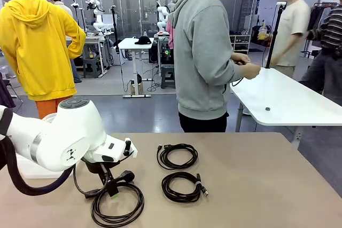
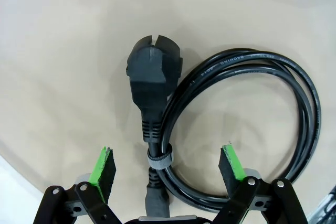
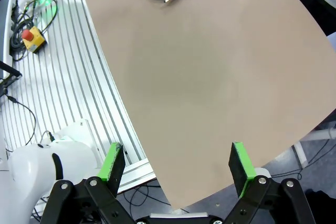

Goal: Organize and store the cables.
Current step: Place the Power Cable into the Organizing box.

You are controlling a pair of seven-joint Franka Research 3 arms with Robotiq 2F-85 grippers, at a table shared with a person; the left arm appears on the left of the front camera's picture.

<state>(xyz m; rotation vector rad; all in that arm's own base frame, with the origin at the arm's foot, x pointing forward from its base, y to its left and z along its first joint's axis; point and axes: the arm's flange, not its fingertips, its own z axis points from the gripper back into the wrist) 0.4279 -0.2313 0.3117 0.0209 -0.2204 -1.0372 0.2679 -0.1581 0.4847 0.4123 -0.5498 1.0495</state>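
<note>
Between open pads [image 2: 105,169] of the left tool [image 2: 168,153]: coiled cable [image 2: 252,61], ungripped.
Probably springy, plug-heavy; best held at its strapped neck [image 2: 159,160].

The tan table [image 1: 256,185] spreads beneath the left claw [image 1: 110,190] and away to its right. Ahead and to the right of that claw, past the table's far edge, a person in a grey hoodie [image 1: 200,52] stands side-on. Farther off, ahead and to the right of the claw, is a white table [image 1: 288,100] with a small dark thing [image 1: 267,109] lying on it, too small to make out. A person in a pale shirt [image 1: 291,25] stands behind it. Just left of the right claw [image 3: 176,163] a white slatted panel [image 3: 79,77] runs along the tan table's edge. Farther ahead on that side lies a yellow box [image 3: 32,40] with a red button, among thin wires.
</note>
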